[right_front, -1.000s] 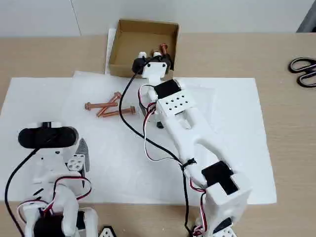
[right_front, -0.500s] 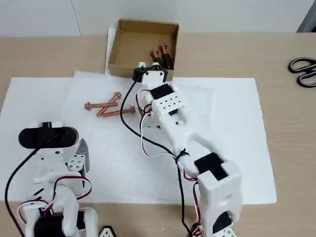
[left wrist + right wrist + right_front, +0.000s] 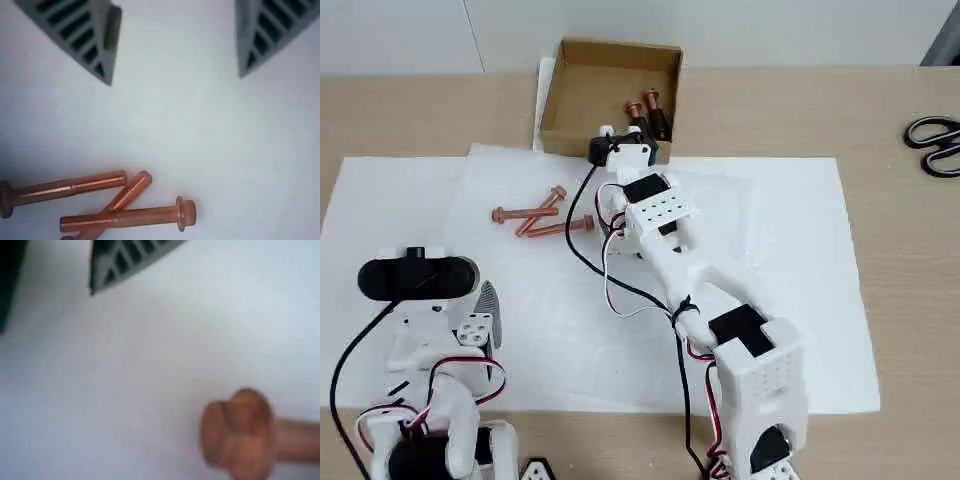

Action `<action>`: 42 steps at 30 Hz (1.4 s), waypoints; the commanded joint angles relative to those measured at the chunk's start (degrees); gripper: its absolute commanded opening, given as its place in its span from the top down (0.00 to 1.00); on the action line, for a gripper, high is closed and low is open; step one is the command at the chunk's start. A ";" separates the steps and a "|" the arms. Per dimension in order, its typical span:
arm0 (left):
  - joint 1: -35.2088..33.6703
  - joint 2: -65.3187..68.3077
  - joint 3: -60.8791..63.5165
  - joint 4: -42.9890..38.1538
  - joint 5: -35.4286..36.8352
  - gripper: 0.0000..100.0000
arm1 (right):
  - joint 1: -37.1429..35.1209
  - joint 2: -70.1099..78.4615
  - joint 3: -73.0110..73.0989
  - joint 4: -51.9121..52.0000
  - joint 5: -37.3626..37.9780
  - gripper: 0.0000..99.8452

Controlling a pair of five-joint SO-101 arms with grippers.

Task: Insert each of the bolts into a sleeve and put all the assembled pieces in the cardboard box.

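Left gripper (image 3: 175, 75): fingers spread wide, nothing held. It is poised over white paper (image 3: 790, 300), well apart from cardboard box (image 3: 570, 100).
Right gripper (image 3: 50, 302): fingers parted, nothing gripped. It is placed just beside box front wall.
Three loose bolts (image 3: 542, 218) are seen crossed on paper, near box front wall. Two assembled pieces (image 3: 648, 112) are lodged inside box.
Risks judged:
- One bolt gets pinched – crossed neighbours are dragged or rolled off.
- Box gets nudged by right gripper – pieces inside are shifted.

Overhead; 2 near wrist-cams (bolts (image 3: 525, 212) shared).
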 commanded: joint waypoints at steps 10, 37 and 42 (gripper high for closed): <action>-0.09 0.00 -0.13 -1.14 0.09 0.84 | 0.04 -0.13 -2.20 5.32 -0.26 1.00; 0.00 0.00 -0.13 -1.14 0.00 0.84 | 19.30 -16.57 -7.03 31.52 -0.18 1.00; 0.18 0.00 -0.13 -1.14 0.00 0.84 | 20.26 -9.10 -6.07 31.52 -0.18 1.00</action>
